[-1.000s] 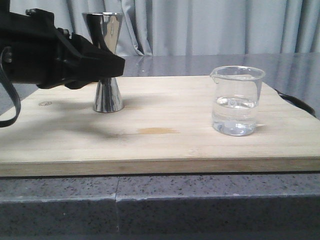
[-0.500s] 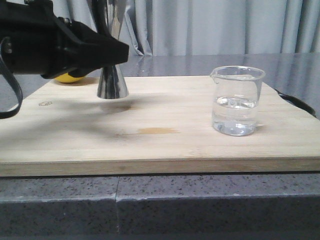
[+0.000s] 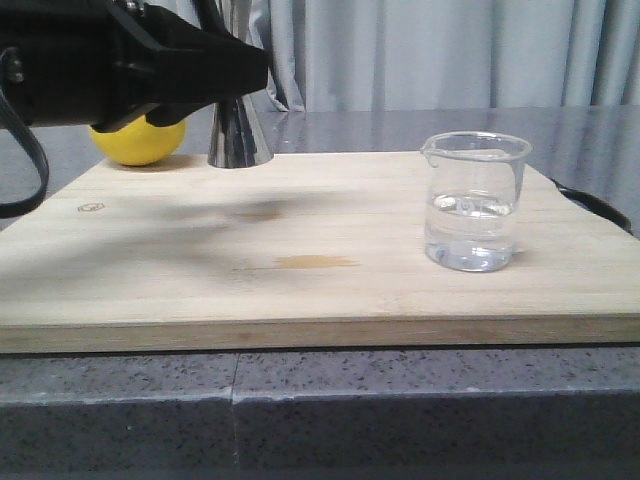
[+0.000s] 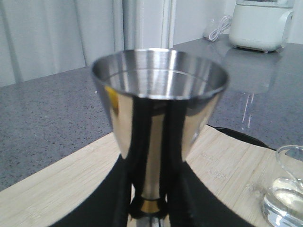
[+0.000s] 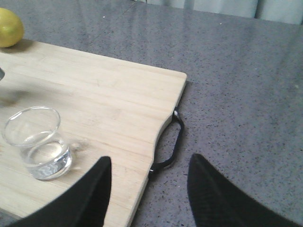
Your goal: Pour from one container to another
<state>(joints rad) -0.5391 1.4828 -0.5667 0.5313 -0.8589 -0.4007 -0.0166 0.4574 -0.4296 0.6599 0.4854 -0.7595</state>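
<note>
The steel jigger (image 3: 240,135) hangs upright above the wooden board (image 3: 320,290), its lower cone showing below my left gripper (image 3: 248,72). My left gripper (image 4: 150,206) is shut on the jigger (image 4: 158,94) at its narrow gold-banded waist. The clear glass beaker (image 3: 475,200) stands on the right part of the board, about half full of clear liquid. It also shows in the left wrist view as the beaker (image 4: 286,198). My right gripper (image 5: 149,172) is open with nothing between its fingers, over the board's edge beside the beaker (image 5: 38,142).
A yellow lemon (image 3: 140,140) lies at the board's far left corner. The board's black handle (image 5: 168,146) sticks out on its right side. A white appliance (image 4: 260,23) stands far back on the grey counter (image 5: 236,94).
My left gripper has risen with the jigger, lifting it off the board and a little to the right. The lemon behind it has come into view. The beaker has not moved.
</note>
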